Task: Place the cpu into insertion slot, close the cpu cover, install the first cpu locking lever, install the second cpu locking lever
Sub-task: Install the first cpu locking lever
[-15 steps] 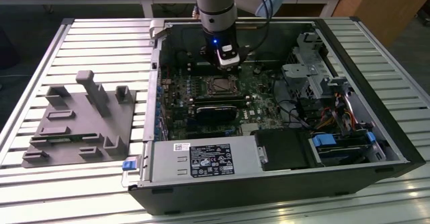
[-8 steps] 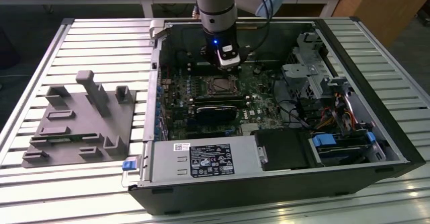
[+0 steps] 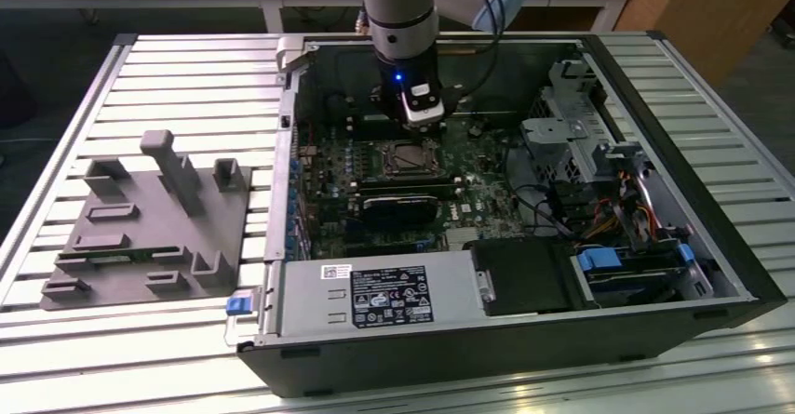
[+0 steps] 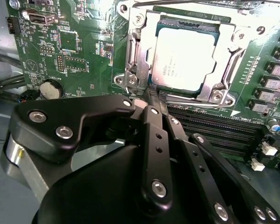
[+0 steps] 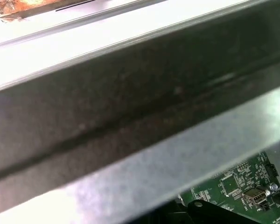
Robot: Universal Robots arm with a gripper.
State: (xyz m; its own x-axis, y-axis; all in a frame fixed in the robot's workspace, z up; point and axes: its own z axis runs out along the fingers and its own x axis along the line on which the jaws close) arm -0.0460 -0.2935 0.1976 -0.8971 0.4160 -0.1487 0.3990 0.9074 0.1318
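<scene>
- Tool tips are pinched together in the second wrist view, with nothing that I can see between them.
- They sit just beside one corner of the insertion slot, low over the green motherboard.
- I see the cpu lying flat in that slot, silvery top up.
- The metal cpu cover lies down around the chip's edges.
- In the exterior view the arm reaches into the open computer case on the slatted worktop; a grey fixture rests toward the exterior view's left.
</scene>
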